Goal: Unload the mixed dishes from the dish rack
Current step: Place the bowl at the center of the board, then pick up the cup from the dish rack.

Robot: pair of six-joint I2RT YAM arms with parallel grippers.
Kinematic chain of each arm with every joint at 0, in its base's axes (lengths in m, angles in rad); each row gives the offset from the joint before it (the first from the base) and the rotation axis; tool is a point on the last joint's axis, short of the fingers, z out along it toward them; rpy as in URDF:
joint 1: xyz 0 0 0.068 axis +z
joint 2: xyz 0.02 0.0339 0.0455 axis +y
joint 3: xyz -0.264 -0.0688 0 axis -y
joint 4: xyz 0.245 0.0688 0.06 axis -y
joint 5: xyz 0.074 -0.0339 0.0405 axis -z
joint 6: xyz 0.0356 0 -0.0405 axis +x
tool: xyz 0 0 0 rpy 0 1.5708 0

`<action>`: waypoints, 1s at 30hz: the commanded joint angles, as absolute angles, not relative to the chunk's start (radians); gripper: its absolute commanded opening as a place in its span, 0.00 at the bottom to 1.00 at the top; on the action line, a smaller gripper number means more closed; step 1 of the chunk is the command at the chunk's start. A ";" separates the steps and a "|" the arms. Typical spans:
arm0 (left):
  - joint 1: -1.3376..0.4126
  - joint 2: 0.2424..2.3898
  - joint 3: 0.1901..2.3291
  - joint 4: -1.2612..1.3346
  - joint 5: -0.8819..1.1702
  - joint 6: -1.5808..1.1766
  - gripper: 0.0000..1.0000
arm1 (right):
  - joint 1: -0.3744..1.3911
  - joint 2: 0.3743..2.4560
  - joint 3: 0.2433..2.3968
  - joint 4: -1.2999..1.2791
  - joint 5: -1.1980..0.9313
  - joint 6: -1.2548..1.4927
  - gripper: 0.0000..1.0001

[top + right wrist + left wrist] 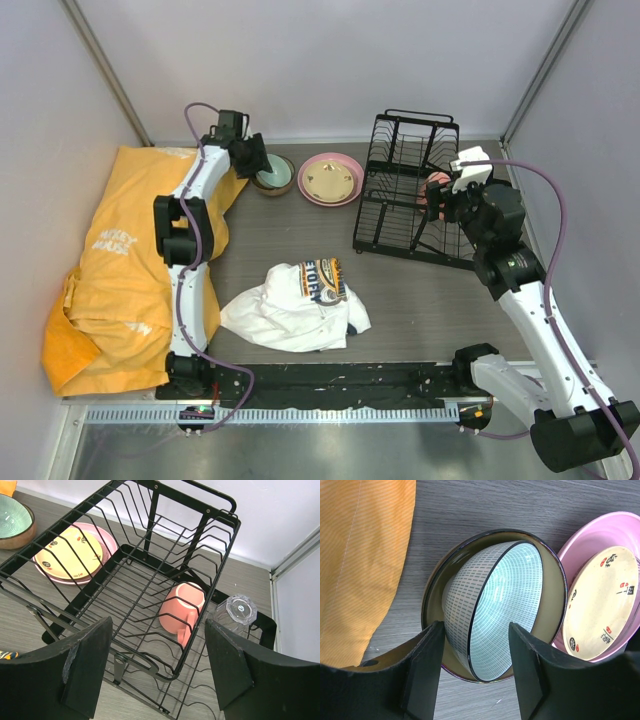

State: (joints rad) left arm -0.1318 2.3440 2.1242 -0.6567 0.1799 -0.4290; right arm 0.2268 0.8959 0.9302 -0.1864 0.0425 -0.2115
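- One black wire dish rack (405, 190) sits at the far right of the grey table (400, 300), slightly turned, its raised frame toward the back wall.
- Two dishes are in the rack: one pink mug (182, 611) lying on its side on the wire base, and one clear glass (235, 612) just beside it at the rack's right end.
- Four dishes are out on the table, left of the rack: one cream patterned plate (602, 602) resting in one big pink plate (592, 537), and one mint-green bowl (495, 607) tilted inside one tan bowl (547, 605). The tan bowl's rim touches the pink plate.
- Left gripper (475, 672): jaws apart, straddling the mint-green bowl's rim, not pinching it.
- Right gripper (157, 670): jaws wide apart, empty, above the rack's near edge.
- One orange cloth (110, 270) covers the left side; one white printed T-shirt (300, 305) lies near the front, with bare table between it and the rack.
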 commanded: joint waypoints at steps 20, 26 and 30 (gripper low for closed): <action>-0.152 2.200 2.132 -0.666 0.100 -0.356 0.66 | 0.225 0.862 0.908 -0.129 0.043 -0.209 0.79; -0.152 2.200 2.111 -0.660 0.095 -0.350 0.67 | 0.224 0.857 0.897 -0.127 0.048 -0.213 0.80; -0.152 2.195 2.102 -0.660 0.094 -0.347 0.67 | 0.225 0.857 0.899 -0.126 0.061 -0.218 0.80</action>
State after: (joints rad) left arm -0.1490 2.2612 2.1082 -0.6659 0.1047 -0.3618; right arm 0.2268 0.8745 0.8993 -0.1520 0.0425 -0.2111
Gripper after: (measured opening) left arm 0.667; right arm 0.795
